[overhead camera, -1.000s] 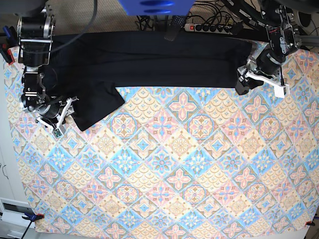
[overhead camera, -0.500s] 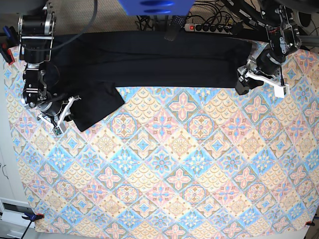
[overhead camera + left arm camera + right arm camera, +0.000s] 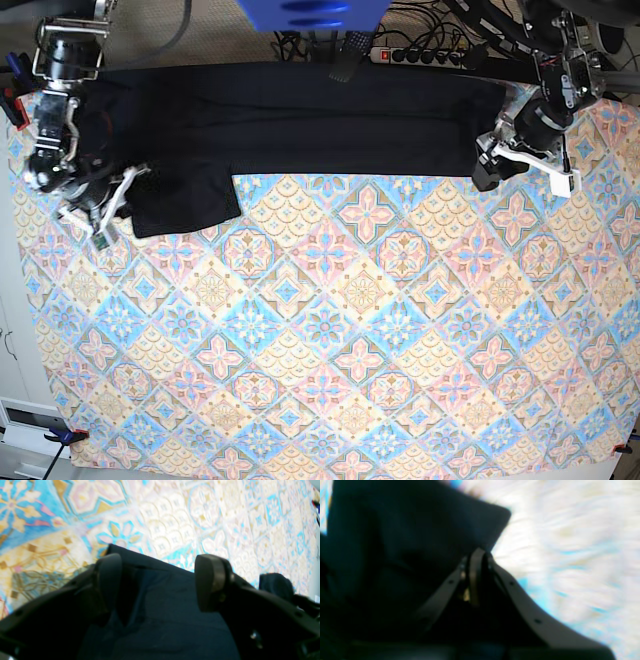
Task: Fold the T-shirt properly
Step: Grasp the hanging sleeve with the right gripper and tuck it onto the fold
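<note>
One black T-shirt (image 3: 300,120) lies along the far edge of one patterned tablecloth (image 3: 330,330). The right gripper (image 3: 476,555) is pinched closed at the sleeve's edge. The left gripper (image 3: 157,580) stands spread wide, the shirt's corner between and under its two fingers (image 3: 210,580).

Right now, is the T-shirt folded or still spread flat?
Partly folded. The T-shirt lies as a long narrow band along the far edge of the patterned cloth, with a flap hanging lower near the right gripper.
</note>
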### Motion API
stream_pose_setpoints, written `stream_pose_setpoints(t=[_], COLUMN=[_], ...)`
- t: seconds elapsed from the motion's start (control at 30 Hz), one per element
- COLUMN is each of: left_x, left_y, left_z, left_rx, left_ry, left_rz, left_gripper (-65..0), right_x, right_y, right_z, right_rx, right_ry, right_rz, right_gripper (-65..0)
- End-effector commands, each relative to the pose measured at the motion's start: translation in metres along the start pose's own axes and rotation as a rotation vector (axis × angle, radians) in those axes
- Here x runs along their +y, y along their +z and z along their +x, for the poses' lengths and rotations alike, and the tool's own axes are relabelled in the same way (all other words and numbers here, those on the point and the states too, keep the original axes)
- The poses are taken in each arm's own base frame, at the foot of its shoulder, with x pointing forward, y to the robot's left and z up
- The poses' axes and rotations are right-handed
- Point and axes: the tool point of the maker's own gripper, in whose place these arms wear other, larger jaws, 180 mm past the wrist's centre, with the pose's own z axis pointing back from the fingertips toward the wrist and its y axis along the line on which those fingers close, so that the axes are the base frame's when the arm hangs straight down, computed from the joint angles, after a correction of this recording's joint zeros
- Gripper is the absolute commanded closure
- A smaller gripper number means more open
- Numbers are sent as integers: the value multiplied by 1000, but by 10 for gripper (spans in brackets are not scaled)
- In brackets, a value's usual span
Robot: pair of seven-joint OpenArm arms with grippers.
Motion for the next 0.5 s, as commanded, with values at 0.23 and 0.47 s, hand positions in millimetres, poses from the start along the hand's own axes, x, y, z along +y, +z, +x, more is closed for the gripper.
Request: stream_pose_setpoints(t=[0.23,0.47], left_x=[-4,-3], left_y=[3,3], left_z=[10,10], left_rx=[-30,-29], left_ry=[-17,-16], left_rz=[-13,-13], left_gripper=[-451,-451], right_x=[3,-8], right_y=[53,106], right_z=[-9,-41], right_rx=[-36,8], right_ry=[34,51], right_rz=[-48,-151], right_gripper=[-6,-6])
